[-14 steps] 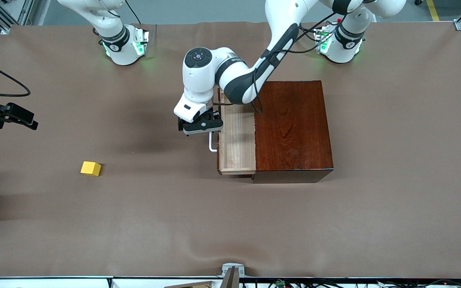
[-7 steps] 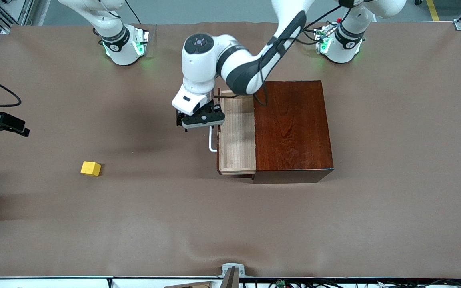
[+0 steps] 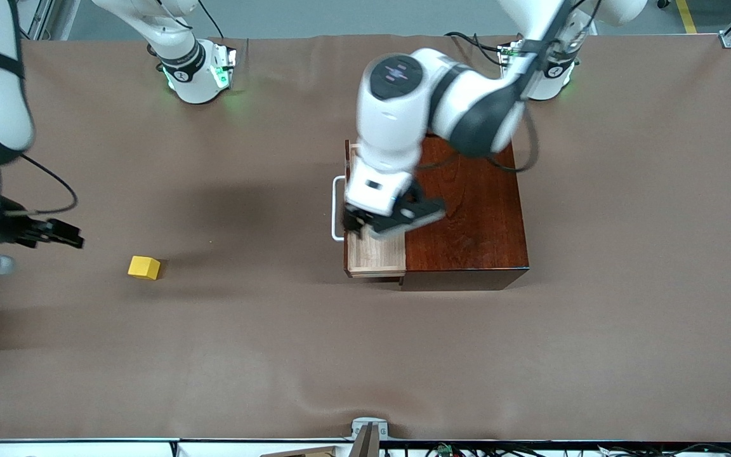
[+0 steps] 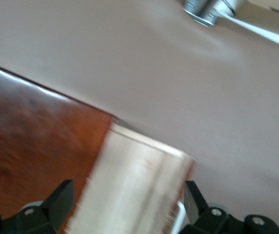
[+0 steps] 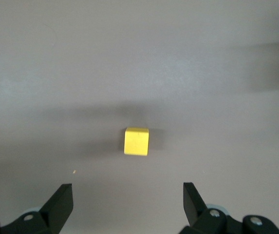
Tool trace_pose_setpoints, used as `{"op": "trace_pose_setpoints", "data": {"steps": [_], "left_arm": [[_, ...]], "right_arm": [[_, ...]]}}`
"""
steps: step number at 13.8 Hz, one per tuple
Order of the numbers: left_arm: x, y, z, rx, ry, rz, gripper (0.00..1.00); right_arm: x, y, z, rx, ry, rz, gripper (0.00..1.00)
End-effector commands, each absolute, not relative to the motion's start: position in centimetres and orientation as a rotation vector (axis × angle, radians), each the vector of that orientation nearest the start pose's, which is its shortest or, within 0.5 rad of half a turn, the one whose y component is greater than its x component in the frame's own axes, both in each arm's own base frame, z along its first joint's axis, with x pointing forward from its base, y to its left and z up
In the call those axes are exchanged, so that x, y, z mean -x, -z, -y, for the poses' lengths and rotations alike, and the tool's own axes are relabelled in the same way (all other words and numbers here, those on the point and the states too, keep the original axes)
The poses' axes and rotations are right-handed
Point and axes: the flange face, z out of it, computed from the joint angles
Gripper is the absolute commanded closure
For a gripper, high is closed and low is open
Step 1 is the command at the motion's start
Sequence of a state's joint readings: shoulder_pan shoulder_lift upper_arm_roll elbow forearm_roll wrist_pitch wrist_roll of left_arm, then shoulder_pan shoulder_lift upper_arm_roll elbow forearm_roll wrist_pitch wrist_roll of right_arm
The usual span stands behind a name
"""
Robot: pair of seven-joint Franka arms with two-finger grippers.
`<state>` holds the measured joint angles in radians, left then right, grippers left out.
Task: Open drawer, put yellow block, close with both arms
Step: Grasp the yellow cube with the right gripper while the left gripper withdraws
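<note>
While no writing reads, left pincer (image 3: 391, 223) gapes over drawer (image 3: 375, 254); right pincer (image 5: 124, 207) gapes above yellow block (image 5: 136, 141).

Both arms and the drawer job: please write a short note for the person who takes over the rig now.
Left end effector: open, empty, over the drawer.
Right end effector: open, empty, above the yellow block.
Drawer: pulled partly out of the wooden box; nothing shows in the part of its tray not hidden by the left arm.
Yellow block: on the table, toward the right arm's end.
Done: drawer open.
Left: pick block, place in drawer, close it.
</note>
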<state>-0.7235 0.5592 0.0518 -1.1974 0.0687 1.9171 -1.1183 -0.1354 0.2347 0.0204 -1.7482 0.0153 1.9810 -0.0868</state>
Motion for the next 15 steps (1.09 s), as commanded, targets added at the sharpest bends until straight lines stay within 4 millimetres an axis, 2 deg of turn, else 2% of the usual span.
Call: {"op": "trace_pose_setpoints", "data": {"steps": [1,4,6,8,11,14,15], "left_arm": [[-59.1,-48.7,40.8,3.073,0.207,0.711,0.00],[-62.6,-48.7,34.6,3.035,0.177,0.754,0.00],[-64.4,-50.6,29.0,3.034,0.161,0.736,0.00],[-65.9,-51.9,23.2,3.037,0.137,0.696,0.00],[-68.0,-52.7,14.1,3.041,0.116,0.612,0.00],[-69.2,-53.0,4.9,3.095,0.100,0.564,0.00],[-69.2,-53.5,2.8,3.107,0.111,0.504,0.00]], "right_arm": [[-62.3,-36.8,8.1,3.130,0.009,-0.053,0.00],[-62.9,-30.2,8.5,3.131,0.056,-0.029,0.00],[-62.9,-26.8,9.1,3.127,0.025,-0.033,0.00],[-62.8,-24.3,9.1,3.125,-0.022,-0.025,0.00],[-62.4,-22.1,9.0,3.118,-0.074,-0.025,0.00],[-62.3,-21.6,8.9,3.114,-0.091,-0.034,0.00],[-62.2,-21.1,8.7,3.113,-0.105,-0.037,0.00]]}}
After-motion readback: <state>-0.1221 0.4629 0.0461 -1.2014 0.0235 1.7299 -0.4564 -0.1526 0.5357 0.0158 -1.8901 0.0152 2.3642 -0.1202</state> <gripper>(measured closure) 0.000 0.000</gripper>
